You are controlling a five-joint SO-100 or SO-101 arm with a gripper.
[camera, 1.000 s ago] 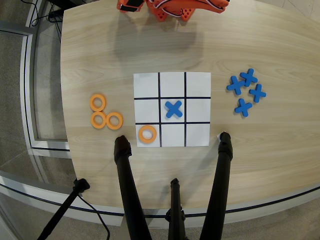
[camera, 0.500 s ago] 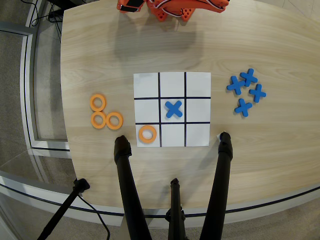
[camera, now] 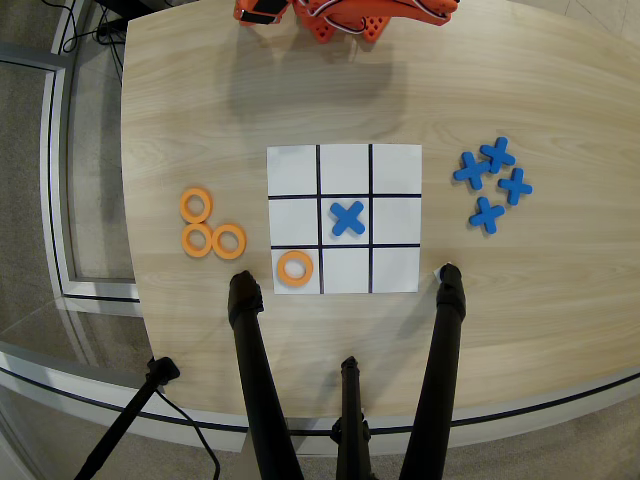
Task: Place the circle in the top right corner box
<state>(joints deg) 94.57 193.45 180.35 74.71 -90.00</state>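
Blue cross (camera: 347, 217) fills centre cell; orange ring (camera: 295, 268) bottom-left cell

An orange circle (camera: 295, 268) lies flat in the paper grid's bottom-left cell in the overhead view.

Robotics lab or office test bench. Light wood table (camera: 560, 300) carries a paper grid (camera: 344, 219) with game pieces, an orange arm (camera: 350, 15) at the top edge. Black tripod legs (camera: 262, 390), cables (camera: 80, 25) over grey carpet (camera: 25, 240).
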